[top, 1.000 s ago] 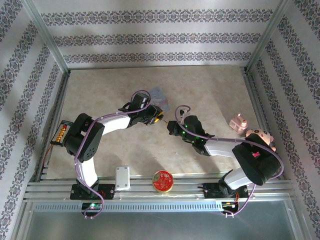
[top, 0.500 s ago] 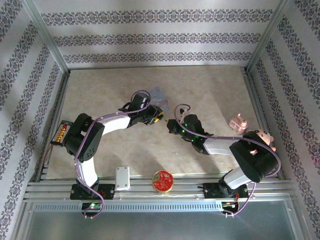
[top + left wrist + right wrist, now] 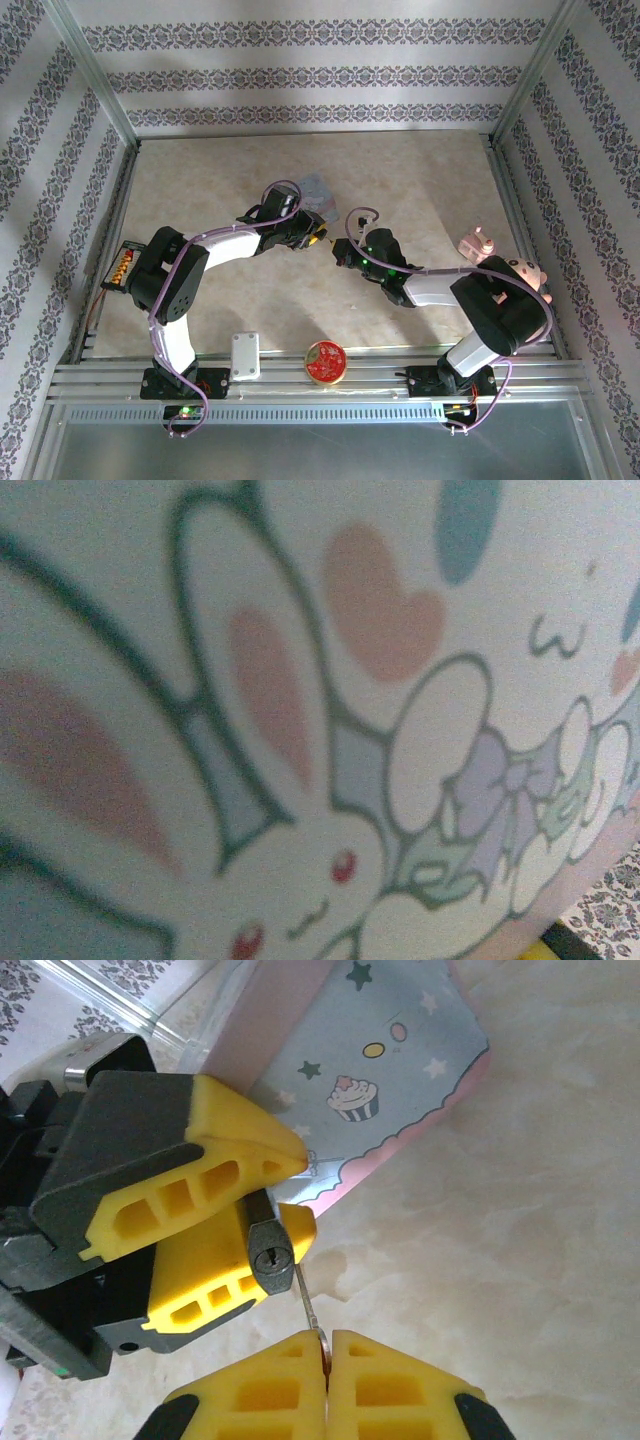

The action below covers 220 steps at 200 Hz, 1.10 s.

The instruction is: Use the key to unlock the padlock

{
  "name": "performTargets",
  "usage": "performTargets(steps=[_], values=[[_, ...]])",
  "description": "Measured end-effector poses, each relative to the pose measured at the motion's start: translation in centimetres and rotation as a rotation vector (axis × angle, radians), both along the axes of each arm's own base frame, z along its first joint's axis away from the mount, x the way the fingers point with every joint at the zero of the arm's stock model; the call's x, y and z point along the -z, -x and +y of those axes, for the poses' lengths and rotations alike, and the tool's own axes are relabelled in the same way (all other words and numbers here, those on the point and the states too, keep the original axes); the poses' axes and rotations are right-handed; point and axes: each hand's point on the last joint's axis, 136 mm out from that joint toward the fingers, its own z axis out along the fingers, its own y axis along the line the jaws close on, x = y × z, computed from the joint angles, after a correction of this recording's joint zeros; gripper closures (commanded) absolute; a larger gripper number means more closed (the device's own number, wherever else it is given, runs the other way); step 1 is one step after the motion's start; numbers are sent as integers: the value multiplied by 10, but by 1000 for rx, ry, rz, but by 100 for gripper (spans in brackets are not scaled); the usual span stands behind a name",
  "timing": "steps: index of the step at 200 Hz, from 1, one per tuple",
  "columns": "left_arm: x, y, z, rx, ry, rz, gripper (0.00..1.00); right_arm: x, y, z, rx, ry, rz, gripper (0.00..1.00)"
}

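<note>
Seen from above, the right arm has shifted its elbow slightly leftward over the last second, with the right fingers (image 3: 342, 253) staying almost in place near the left fingers (image 3: 316, 235) at the centre of the frame; the left arm has not visibly moved; the two sets of tips now sit just apart over the mottled beige bench (image 3: 420, 180).

For the task, this reads as the approach closing: the key is being brought up to the lock, and the lock is probably not yet turned.

In the right wrist view, the left fingers (image 3: 220, 1120) fill the left half of the frame; they are blocky yellow wedges with hollow cells, mounted on black housings. They are closed around the padlock (image 3: 271, 1257), a very small, dark grey metal block with rounded corners; its slotted keyhole faces the camera, left of centre.

The right fingers (image 3: 390, 1380), of the same ribbed yellow plastic, are pressed fully together at the bottom edge of the frame, pinching the key (image 3: 306, 1300); it is a thin, pale metal blade slanting up and to the left. Its tip meets the padlock's lower right edge, beside the keyhole; whether it has entered the slot cannot be told.

Behind the padlock, at the upper middle of the frame, a pale blue tin (image 3: 390, 1070) has a pink scalloped border and printed stars and a cupcake; its surface looks smooth. The left wrist view shows the tin (image 3: 330, 730) very close and blurred, with a white cartoon rabbit, pink ears and a heart.
</note>
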Motion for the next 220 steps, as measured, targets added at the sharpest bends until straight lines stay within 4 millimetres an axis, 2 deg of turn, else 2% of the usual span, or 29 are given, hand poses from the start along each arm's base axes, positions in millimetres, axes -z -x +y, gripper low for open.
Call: performTargets(steps=[103, 146, 220], values=[[-1, -1, 0, -2, 4, -1, 100, -3, -3, 0, 1, -14, -10, 100], [-1, -1, 0, -3, 5, -1, 100, -11, -3, 1, 1, -24, -25, 100], [-1, -1, -1, -4, 7, -1, 100, -10, -3, 1, -3, -26, -24, 100]])
